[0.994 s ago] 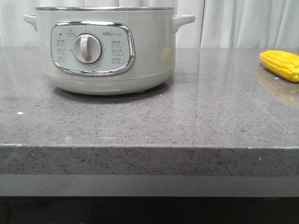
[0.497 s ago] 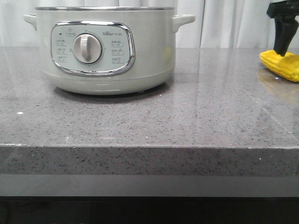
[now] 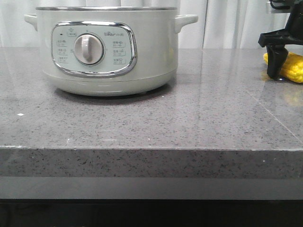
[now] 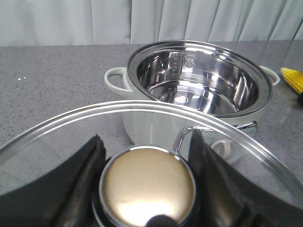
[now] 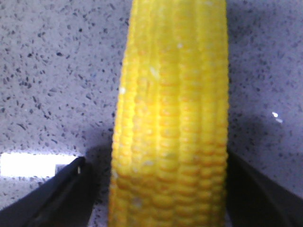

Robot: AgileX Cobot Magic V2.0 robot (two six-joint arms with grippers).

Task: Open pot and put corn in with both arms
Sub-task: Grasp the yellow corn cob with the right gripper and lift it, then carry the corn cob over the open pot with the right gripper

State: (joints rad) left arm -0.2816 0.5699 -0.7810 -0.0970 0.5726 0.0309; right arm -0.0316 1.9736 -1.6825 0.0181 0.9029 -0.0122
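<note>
The pale-green pot (image 3: pixel 106 52) stands uncovered at the back left of the counter; the left wrist view shows its empty steel bowl (image 4: pixel 199 90). My left gripper (image 4: pixel 147 184) is shut on the gold knob (image 4: pixel 147 189) of the glass lid (image 4: pixel 71 127) and holds it in front of the pot. It is out of the front view. The yellow corn (image 3: pixel 294 67) lies at the far right. My right gripper (image 3: pixel 283 71) is open, down over the corn (image 5: pixel 170 118), one finger (image 5: pixel 61 194) on each side of it. The corn's tip also shows in the left wrist view (image 4: pixel 293 79).
The grey speckled counter (image 3: pixel 156 123) has its front edge close to the camera. A white curtain (image 3: pixel 232 23) hangs behind the counter. The corn lies near the counter's right side, partly cut off by the frame.
My right gripper came into view from the top right and lowered until its fingers straddle the corn. The pot and the corn have not moved.
</note>
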